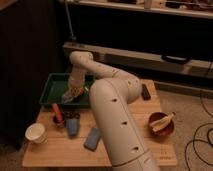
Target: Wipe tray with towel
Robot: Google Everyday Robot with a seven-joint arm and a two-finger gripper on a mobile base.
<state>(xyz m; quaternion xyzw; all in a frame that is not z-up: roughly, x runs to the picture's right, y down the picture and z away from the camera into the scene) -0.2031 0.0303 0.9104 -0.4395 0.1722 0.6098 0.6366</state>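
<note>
A green tray (52,83) sits at the back left of the wooden table (60,150). A crumpled, multicoloured towel (69,97) lies inside it towards the front right. My gripper (75,91) reaches down into the tray from the white arm (107,75) and sits right on the towel. The wrist and the cloth hide the gripper's tips.
In front of the tray are a red object (57,112), a small blue object (73,126), a blue sponge (92,138) and a white cup (36,132). A red bowl with a banana (161,124) and a black remote (146,91) are on the right. A dark shelf unit stands behind.
</note>
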